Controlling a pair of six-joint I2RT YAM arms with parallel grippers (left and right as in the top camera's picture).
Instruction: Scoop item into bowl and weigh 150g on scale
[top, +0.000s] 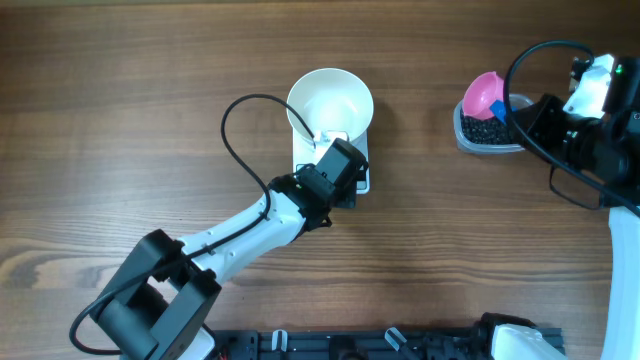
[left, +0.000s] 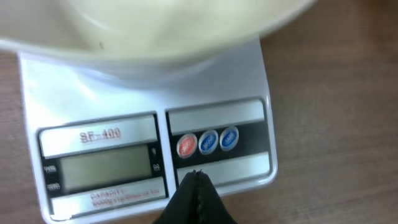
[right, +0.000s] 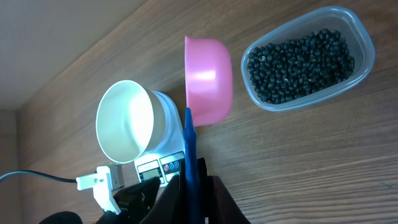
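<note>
From above, the bowl (top: 330, 98) sits on the scale (top: 303, 158), the left gripper (top: 342, 162) over its front. Left wrist: fingers (left: 198, 200) pinched together, holding nothing, by the buttons (left: 208, 142). Right wrist: the right gripper (right: 193, 186) squeezes the handle (right: 189, 146) of the pink scoop (right: 208, 78), next to the tub (right: 367, 46) of beans (right: 301, 62).

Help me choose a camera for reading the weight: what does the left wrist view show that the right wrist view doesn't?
Left wrist only: the display close enough to read, currently blank. Right wrist only: the pink scoop and the clear tub of black beans. Both: the white bowl sitting on the scale.
</note>
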